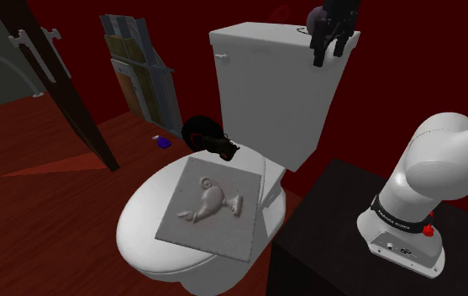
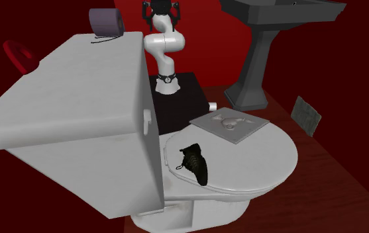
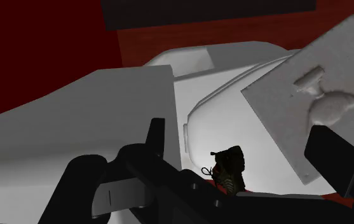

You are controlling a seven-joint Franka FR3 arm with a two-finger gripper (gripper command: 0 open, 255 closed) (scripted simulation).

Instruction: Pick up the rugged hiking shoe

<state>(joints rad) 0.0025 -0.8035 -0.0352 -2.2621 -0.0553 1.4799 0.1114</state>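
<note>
the tool (image 1: 328, 52) hung above the tank (image 1: 265, 84), fingers apart, empty. the dark shoe (image 1: 211, 139) sat at the toilet lid's (image 1: 139, 220) rear edge by the tank, near the grey relief slab (image 1: 215, 202), open room above.

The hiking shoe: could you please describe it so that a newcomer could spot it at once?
Find the white toilet; on its closed lid, close to the tank, lies a small dark shoe beside a pale grey square slab with a raised relief. The shoe is the only black, laced thing there.
</note>
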